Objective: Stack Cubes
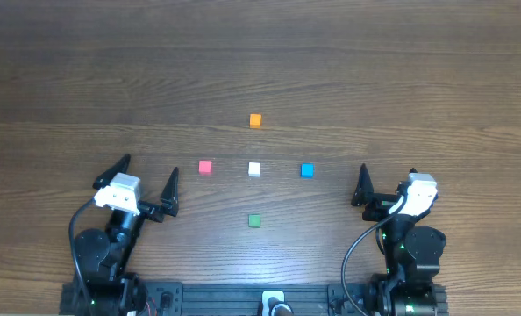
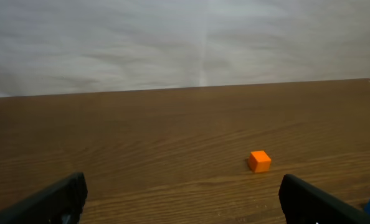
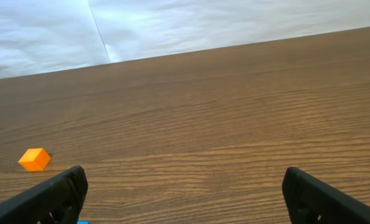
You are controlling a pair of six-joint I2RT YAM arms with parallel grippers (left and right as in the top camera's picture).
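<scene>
My left claw [image 1: 148, 167] and right claw [image 1: 388, 175] are both spread wide. On the tabletop [image 1: 418, 70], all apart, I see orange cube [image 1: 255, 120], pink cube [image 1: 205, 166], white cube [image 1: 254, 168], blue cube [image 1: 307, 169], green cube [image 1: 254, 221].

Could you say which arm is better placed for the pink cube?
Likely left: the left gripper is nearest the pink cube; the right gripper lies beyond the white cube and blue cube.

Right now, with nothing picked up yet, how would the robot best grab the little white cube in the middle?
Best from straight above, closing on two opposite side faces of the white cube. It sits flat on the table, with open wood between it and the pink cube and blue cube, so there is likely room on both those sides.
</scene>
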